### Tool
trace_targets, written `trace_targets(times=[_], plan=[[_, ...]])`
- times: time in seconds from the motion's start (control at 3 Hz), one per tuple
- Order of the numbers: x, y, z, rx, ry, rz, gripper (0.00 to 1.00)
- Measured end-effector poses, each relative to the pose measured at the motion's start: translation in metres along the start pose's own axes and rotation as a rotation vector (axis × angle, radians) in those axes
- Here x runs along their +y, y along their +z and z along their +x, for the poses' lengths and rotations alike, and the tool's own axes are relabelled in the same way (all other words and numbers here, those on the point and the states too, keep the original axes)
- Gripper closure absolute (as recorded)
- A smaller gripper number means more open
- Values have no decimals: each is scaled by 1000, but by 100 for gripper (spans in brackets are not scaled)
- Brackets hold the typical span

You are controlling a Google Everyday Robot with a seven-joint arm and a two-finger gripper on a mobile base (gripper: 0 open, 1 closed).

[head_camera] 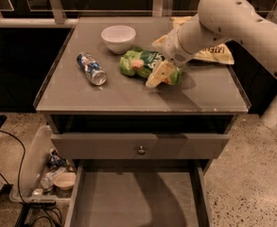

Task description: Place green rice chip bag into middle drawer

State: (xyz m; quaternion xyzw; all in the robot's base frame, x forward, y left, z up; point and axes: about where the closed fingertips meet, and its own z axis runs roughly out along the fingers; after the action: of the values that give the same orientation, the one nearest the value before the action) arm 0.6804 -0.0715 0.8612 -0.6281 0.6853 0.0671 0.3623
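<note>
Item nearest: middle drawer [138,202], pulled out at the bottom of the view, grey floor bare, low side walls visible left and right. Just above it, a shut drawer front [105,145] with a small round knob [141,150]. To the left on the floor, a clear plastic bin [31,160] of mixed clutter, cables beside it.

Next, the grey table [128,96]. On it, left: a drinks can [91,69] lying on its side. Centre: green rice chip bag [138,63], lying flat on the tabletop, not in the drawer. My gripper [159,77] sits over the bag's right end, touching or just above it; whether it is apart or clamped on the bag I cannot tell.

Further back: a white bowl [118,37], upright, just behind the bag. Right rear: a brown-and-yellow chip bag [216,55], partly hidden by my arm [232,18], which enters from the upper right.
</note>
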Motion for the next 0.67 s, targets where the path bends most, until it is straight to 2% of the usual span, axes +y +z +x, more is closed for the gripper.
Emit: trace_targets(times=[0.67], plan=[[0,0,0,0,0,0,65]])
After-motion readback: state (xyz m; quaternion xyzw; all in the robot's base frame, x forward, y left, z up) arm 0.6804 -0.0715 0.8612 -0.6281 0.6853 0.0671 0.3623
